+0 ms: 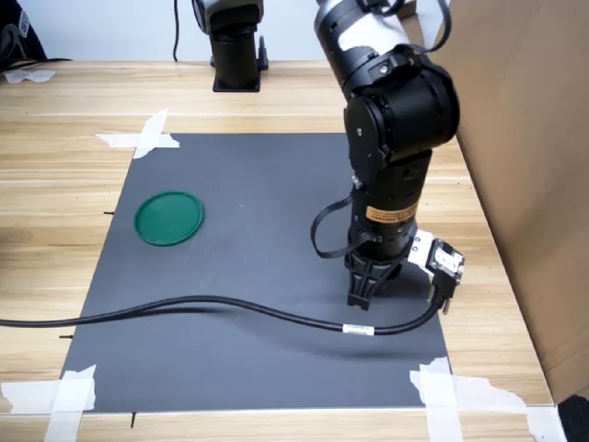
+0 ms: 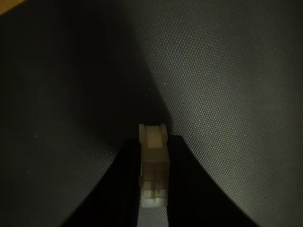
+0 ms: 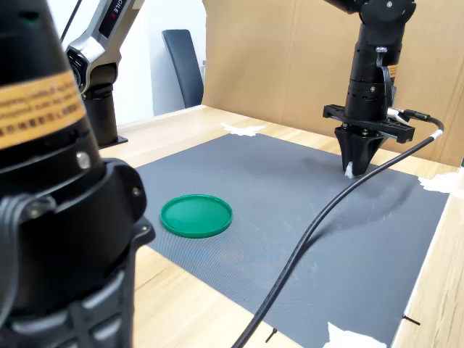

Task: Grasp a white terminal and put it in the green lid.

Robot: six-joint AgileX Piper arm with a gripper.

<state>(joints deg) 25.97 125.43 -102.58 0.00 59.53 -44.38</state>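
The white terminal [image 2: 153, 165] is a tiny pale plastic block held tightly between the two dark fingers in the wrist view. Its tip shows white under the gripper [image 3: 353, 168] in the second exterior view. The gripper [image 1: 361, 296] points straight down, low over the grey mat [image 1: 267, 184], on the first exterior view's right, and is shut on the terminal. The green lid [image 1: 168, 218] lies flat on the mat's left part in the first exterior view, well away from the gripper. In the second exterior view the green lid [image 3: 196, 215] sits in front and to the left.
A black cable [image 1: 230, 307] runs across the mat's near part from the wrist camera. White tape [image 1: 143, 136] holds the mat's corners. A cardboard wall [image 1: 534, 166] stands close on the right. Another arm's base [image 1: 236, 55] stands at the back, and a black arm [image 3: 58, 181] fills the second exterior view's left.
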